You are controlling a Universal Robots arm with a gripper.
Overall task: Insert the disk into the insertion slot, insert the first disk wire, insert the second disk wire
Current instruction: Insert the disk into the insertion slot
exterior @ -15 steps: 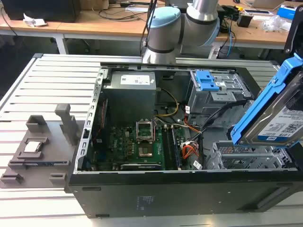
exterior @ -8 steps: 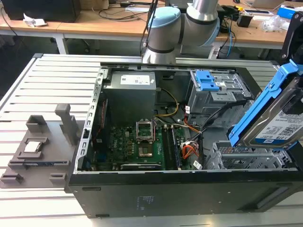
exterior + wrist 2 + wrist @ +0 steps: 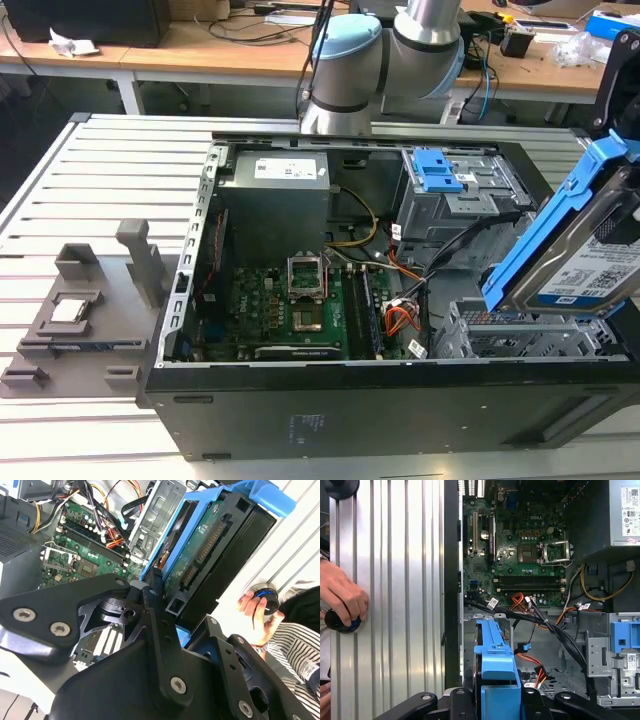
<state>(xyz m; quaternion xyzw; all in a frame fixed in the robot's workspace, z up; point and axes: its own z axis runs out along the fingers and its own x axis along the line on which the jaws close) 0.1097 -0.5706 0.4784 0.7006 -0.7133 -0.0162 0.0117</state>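
Gripper [image 3: 496,700] pinches the disk [image 3: 588,265] by its blue carrier, tilted just above the insertion slot [image 3: 520,335], not yet seated; disk and both wire insertions look undone.

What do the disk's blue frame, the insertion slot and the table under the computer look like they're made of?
The blue frame of the disk: probably moulded plastic, bright, smooth, slightly glossy. The insertion slot: likely thin sheet metal, silver, with punched holes in its walls. The table: seemingly aluminium, matt silver, in long ribbed profiles.
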